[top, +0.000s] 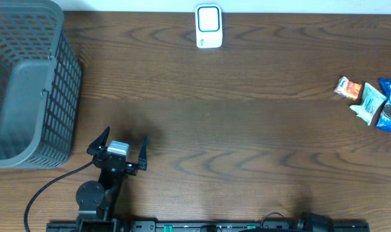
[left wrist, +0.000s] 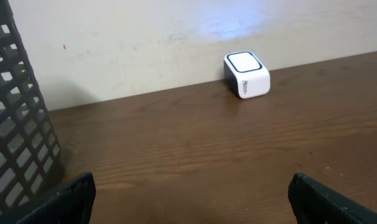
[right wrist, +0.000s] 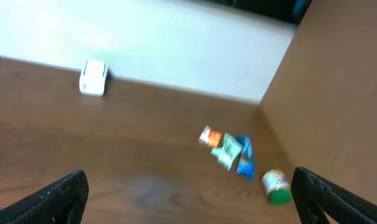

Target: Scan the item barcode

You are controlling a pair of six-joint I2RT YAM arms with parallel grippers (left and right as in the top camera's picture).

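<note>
Overhead: rounded white scanner [top: 209, 27] and latticed basket [top: 61, 96] — on grained wooden table [top: 247, 129]

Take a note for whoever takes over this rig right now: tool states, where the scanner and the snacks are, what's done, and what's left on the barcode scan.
Left tool: open, empty, above the table beside the grey basket.
Right tool: open, empty, seen only in its own wrist view, facing the snacks.
White scanner: middle of the table's far edge.
Snack packets: three clustered at the right edge. A green-topped can beside them shows only in the right wrist view.
Done: nothing, no item picked up.
Left: grasp an item and present its barcode to the scanner.
</note>
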